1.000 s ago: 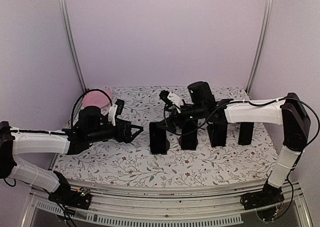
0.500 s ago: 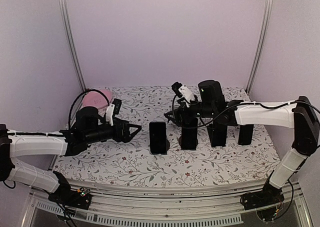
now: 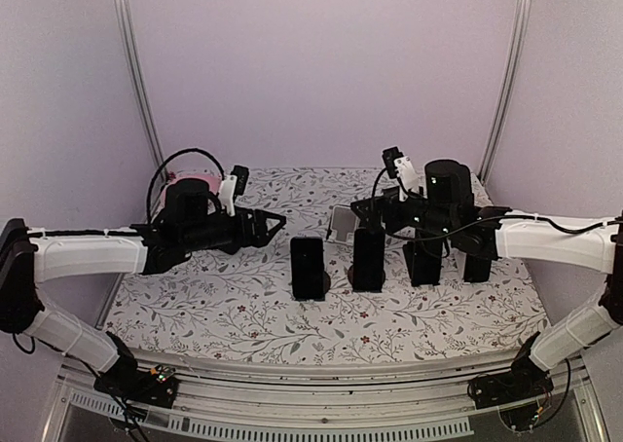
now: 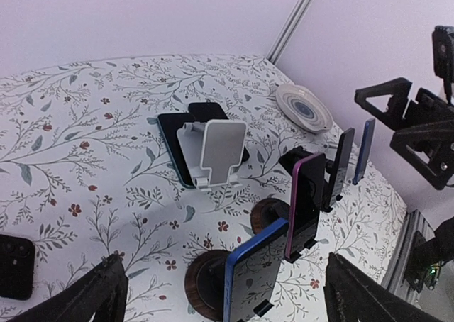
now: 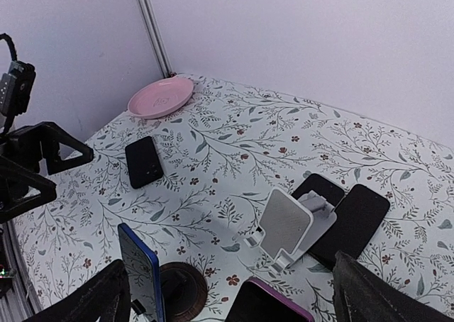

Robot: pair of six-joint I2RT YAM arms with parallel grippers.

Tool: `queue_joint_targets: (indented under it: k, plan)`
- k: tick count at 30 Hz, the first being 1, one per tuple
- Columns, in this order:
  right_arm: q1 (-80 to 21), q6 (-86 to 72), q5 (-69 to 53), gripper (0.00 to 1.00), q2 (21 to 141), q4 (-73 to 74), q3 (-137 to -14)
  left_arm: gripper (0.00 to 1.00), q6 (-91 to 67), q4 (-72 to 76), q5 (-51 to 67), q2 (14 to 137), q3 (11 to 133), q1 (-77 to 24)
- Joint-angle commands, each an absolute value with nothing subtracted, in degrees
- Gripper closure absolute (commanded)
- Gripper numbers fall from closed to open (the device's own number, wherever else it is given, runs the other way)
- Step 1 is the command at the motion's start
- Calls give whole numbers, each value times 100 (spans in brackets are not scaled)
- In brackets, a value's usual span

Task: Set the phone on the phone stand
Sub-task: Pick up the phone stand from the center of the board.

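Note:
An empty white phone stand (image 3: 341, 224) (image 4: 217, 152) (image 5: 291, 227) sits mid-table. Two dark phones (image 4: 177, 146) (image 5: 358, 219) lie flat just behind it, touching its base. Another black phone (image 5: 144, 161) (image 4: 14, 265) lies flat to the left. My left gripper (image 3: 273, 228) (image 4: 227, 297) hovers open and holds nothing, left of the stand. My right gripper (image 3: 364, 208) (image 5: 237, 301) hovers open and empty above the row of standing phones, right of the white stand.
Several phones stand upright in dark round-based stands across the middle: a blue-edged one (image 4: 255, 272) (image 5: 138, 269), a purple-edged one (image 4: 305, 201), and others (image 3: 423, 262) to the right. A pink plate (image 5: 161, 96) lies back left, a pale patterned plate (image 4: 303, 108) back right.
Both arms rose and drew apart. The right gripper swung right, off the white stand, uncovering it. The left gripper lifted and moved slightly toward the back.

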State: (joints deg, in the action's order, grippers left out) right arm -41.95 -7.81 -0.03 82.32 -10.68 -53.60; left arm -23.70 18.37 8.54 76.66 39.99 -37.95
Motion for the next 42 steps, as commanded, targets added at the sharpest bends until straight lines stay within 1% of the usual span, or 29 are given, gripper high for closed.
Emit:
queue_joint_targets:
  k: [1, 6, 12, 18, 22, 30, 42]
  plan:
    - [-4124, -1330, 289, 1, 7799, -1069, -5260, 3, -2170, 1158, 629, 8298, 5084, -3727]
    - [-4126, -1657, 355, 1, 7280, -780, -5044, 4, -2166, 629, 464, 9224, 6222, -3826]
    - [-4127, -1901, 295, 1, 6552, -472, -4720, 4, -2110, 29, -36, 10493, 7623, -4215]
    - [-4122, -2019, 242, 1, 6053, -145, -4575, 4, -2185, -610, -724, 11823, 9068, -4522]
    - [-4125, -2071, 212, 1, 5814, -33, -4429, 4, -2192, -923, -931, 12454, 9776, -4613]
    - [-4125, -2184, 109, 1, 5610, 16, -4230, 4, -2094, -1206, -1207, 13194, 10658, -4741]
    - [-4127, -2197, 122, 1, 5573, 16, -4142, 4, -2065, -1445, -996, 13857, 11424, -4772]
